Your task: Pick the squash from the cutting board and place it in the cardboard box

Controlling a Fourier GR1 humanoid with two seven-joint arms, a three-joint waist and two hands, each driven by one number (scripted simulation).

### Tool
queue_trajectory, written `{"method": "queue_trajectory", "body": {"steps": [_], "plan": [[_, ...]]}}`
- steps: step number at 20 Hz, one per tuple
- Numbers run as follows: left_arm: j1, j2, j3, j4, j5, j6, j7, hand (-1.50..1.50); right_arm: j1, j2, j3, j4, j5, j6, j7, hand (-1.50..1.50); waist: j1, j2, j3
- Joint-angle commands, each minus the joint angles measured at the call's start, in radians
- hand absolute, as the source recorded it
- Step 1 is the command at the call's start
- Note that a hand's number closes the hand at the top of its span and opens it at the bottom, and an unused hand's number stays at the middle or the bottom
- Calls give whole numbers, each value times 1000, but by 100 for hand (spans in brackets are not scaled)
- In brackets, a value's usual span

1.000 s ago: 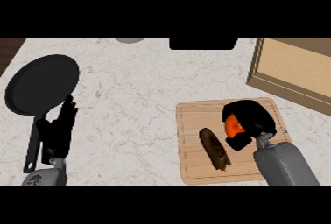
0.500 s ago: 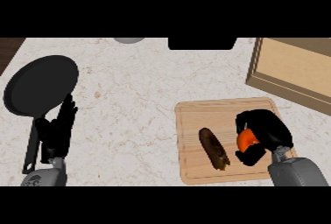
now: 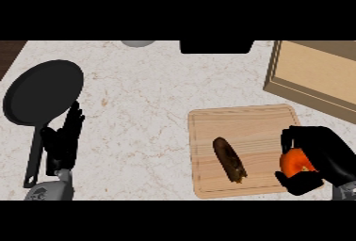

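Head view: right hand [image 3: 321,157] has its fingers [image 3: 300,184] curled round the orange squash [image 3: 296,162] at the cutting board [image 3: 246,123] right edge, cardboard box [image 3: 316,75] beyond the board, left hand [image 3: 64,139] resting straight-fingered well left of it on the bench [image 3: 146,103]

R hand [image 3: 321,160] curled round orange squash [image 3: 295,163] at cutting board [image 3: 243,124] edge.
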Motion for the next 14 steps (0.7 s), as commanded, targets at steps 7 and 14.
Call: {"method": "queue_trajectory", "body": {"steps": [7, 14], "plan": [[-19, 39, 33, -3, 16, -23, 18, 0, -79, 5, -248, -386, -241, 193, 122, 150, -3, -1, -1], [-25, -33, -17, 36, -30, 26, -9, 0, -256, -83, -481, -396, -404, 330, 252, 150, 2, 1, -1]]}}
